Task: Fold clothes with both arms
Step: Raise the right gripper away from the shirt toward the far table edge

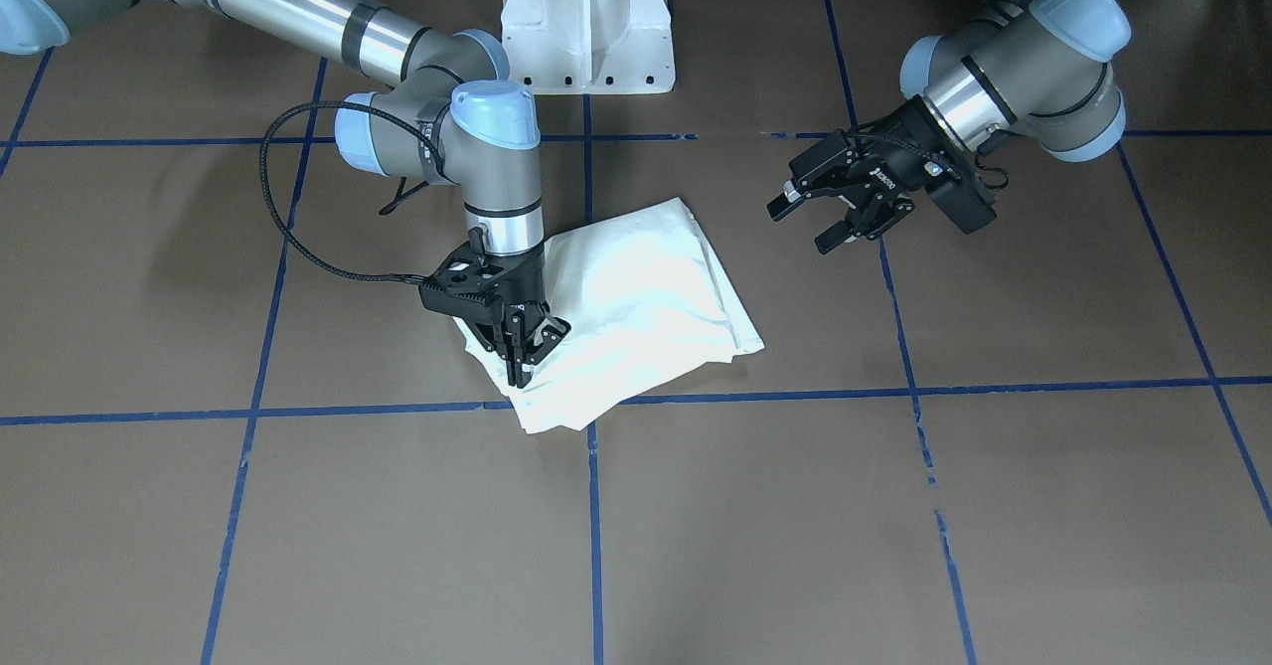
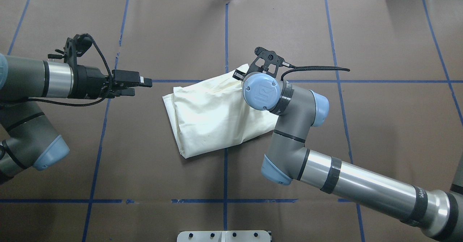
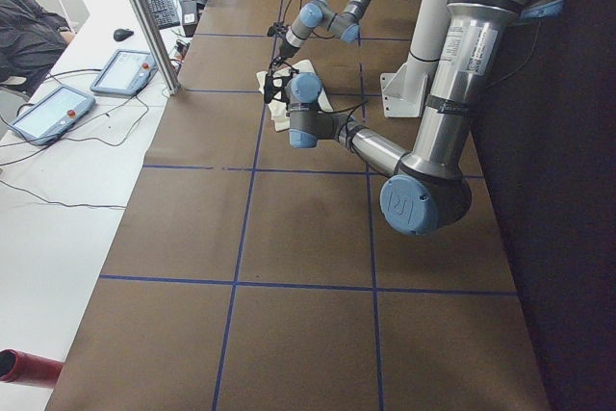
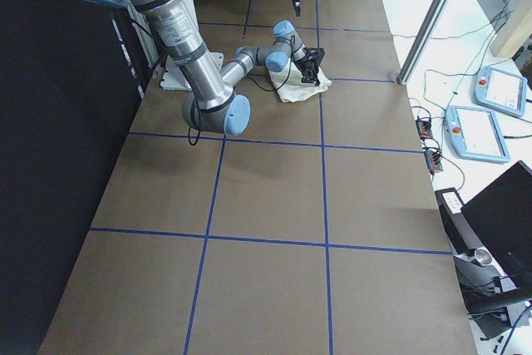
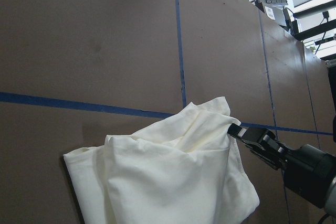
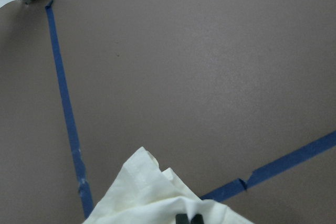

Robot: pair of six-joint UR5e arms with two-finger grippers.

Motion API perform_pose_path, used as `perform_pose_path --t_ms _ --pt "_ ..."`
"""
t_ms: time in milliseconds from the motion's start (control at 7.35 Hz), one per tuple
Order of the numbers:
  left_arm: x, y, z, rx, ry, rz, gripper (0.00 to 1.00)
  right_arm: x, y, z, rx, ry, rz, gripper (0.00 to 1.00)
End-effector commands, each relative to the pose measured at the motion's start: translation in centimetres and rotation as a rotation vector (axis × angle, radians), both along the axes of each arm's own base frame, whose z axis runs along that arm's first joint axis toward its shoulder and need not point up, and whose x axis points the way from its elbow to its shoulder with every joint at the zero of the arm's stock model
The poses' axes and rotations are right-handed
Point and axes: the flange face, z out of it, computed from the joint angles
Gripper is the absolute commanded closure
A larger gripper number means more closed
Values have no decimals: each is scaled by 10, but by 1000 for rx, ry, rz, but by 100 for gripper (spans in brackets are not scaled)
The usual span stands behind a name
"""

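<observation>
The clothes are one cream-white shirt point(image 1: 636, 297), folded into a rumpled bundle near the table's middle with its plain side up point(image 2: 209, 115); no print shows. My right gripper point(image 1: 519, 372) points down at the bundle's corner farthest from the robot and is shut on a pinch of the fabric. The left wrist view shows the right gripper's fingertips point(image 5: 234, 128) gripping that raised corner. In the right wrist view the cloth point(image 6: 152, 198) bunches at the fingertips. My left gripper point(image 1: 810, 223) hovers open and empty above bare table, apart from the shirt point(image 5: 173, 182), pointing toward it point(image 2: 139, 86).
The white pedestal base point(image 1: 586, 29) stands at the robot's side of the table. Blue tape lines point(image 1: 596, 506) cross the brown surface. A side bench holds pendants point(image 3: 58, 108) and a keyboard, with a seated person point(image 3: 24, 26) beyond.
</observation>
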Motion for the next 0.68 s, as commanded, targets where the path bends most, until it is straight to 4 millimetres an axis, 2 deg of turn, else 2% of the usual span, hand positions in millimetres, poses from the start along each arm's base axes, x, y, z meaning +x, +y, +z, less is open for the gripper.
perform_pose_path --t_ms 0,136,272,408,544 --pt "2 0 0 -1 -3 2 1 21 -26 -8 43 43 -43 0" --pt "6 -3 4 -21 -24 4 1 48 -50 -8 34 66 -146 0" --pt "13 -9 4 -59 -67 -1 1 84 -75 -11 22 64 -250 0" --pt "28 -17 -1 -82 -102 -46 1 123 -96 -11 30 43 -320 0" --pt "60 -37 -18 -126 -165 -88 1 164 -110 -4 44 39 -393 0"
